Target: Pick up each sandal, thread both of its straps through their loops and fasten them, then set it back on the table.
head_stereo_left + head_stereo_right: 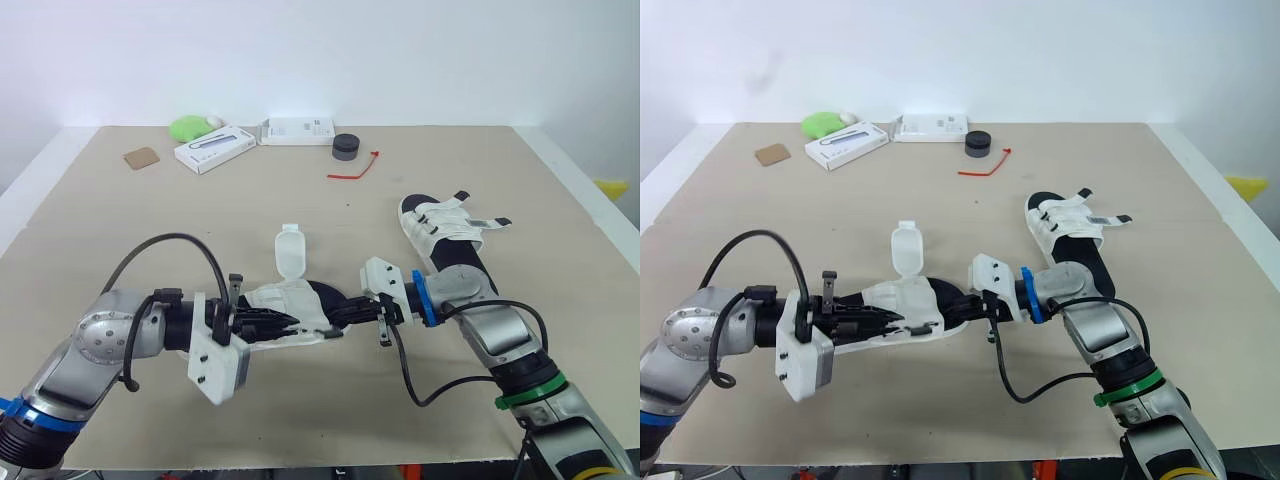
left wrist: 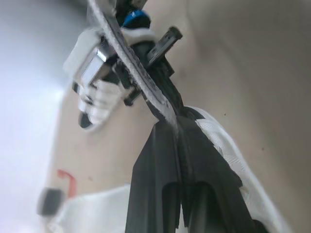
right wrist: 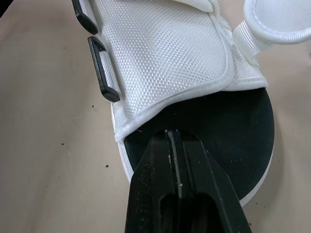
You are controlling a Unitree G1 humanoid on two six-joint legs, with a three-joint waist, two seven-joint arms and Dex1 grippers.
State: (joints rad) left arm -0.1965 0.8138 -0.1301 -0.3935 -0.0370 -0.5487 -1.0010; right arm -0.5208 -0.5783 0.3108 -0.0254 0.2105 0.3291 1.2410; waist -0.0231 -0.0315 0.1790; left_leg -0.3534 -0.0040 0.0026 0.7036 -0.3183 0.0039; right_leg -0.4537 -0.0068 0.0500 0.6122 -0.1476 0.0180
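Bright, even overhead light is flooding the beige counter (image 1: 320, 200), glare is blooming at its far edge, and shadows are lying faint and soft. Up close, the strap (image 2: 138, 77) in the left fingers (image 2: 155, 174) is standing pale grey against a washed-out white haze.

Sandal (image 1: 441, 228) on right, cork square at far left
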